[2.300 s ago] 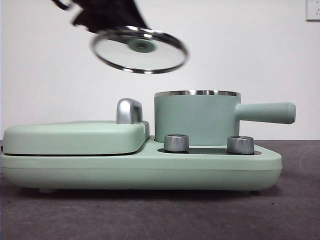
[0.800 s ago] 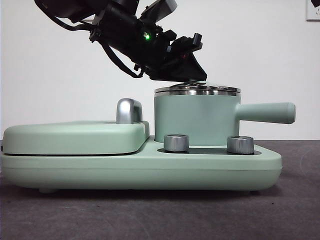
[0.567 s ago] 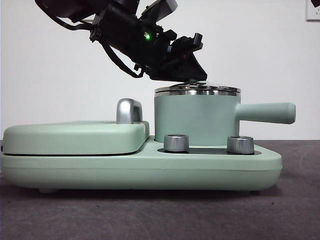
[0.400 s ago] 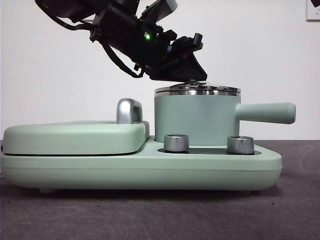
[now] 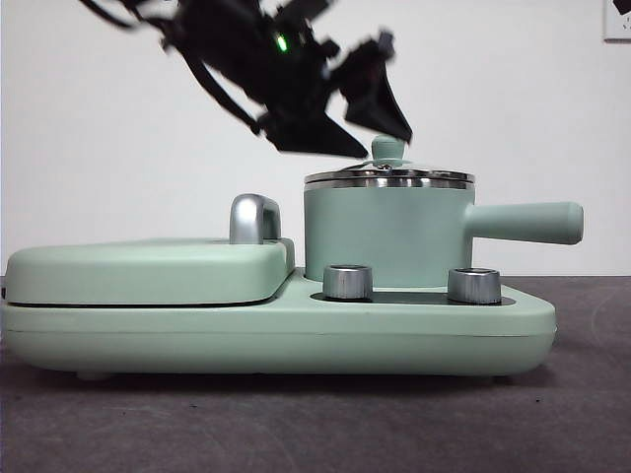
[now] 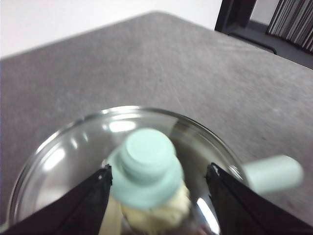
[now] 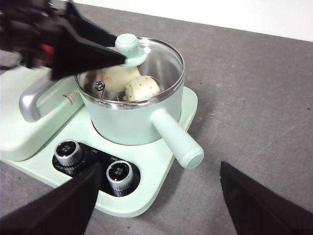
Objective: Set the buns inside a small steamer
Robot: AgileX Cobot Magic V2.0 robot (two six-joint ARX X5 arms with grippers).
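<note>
Left hand (image 5: 340,123): released, jaws spread on either side of the lid's knob (image 5: 386,150) without touching it; in the left wrist view (image 6: 156,183) the knob sits in the gap between the two black jaws.
Left arm pose: enters the front view from the upper left, big and dark, slanting down toward the pot; a green light glows on its body; the jaw tips hang just above and beside the knob.
Right hand (image 7: 156,205): jaws wide apart, holding nothing, hovering high above the table (image 7: 254,98) on the pot's handle side, well apart from the pot.
Small steamer (image 5: 386,236): mint-green round pot with a steel rim, seated on the right half of the mint-green base (image 5: 276,335), its straight handle (image 5: 523,222) pointing right in the front view.
Glass lid (image 7: 146,68): lying flat on the steamer's rim.
Buns (image 7: 132,83): both inside the steamer, seen through the glass; the ridged one (image 7: 143,88) lies touching the smooth one (image 7: 117,74).
Griddle (image 5: 148,268): flat, closed, on the left half of the base, chrome handle (image 5: 254,217) upright just beside the pot.
Dials (image 5: 347,281): two steel knobs on the base in front of the pot.
</note>
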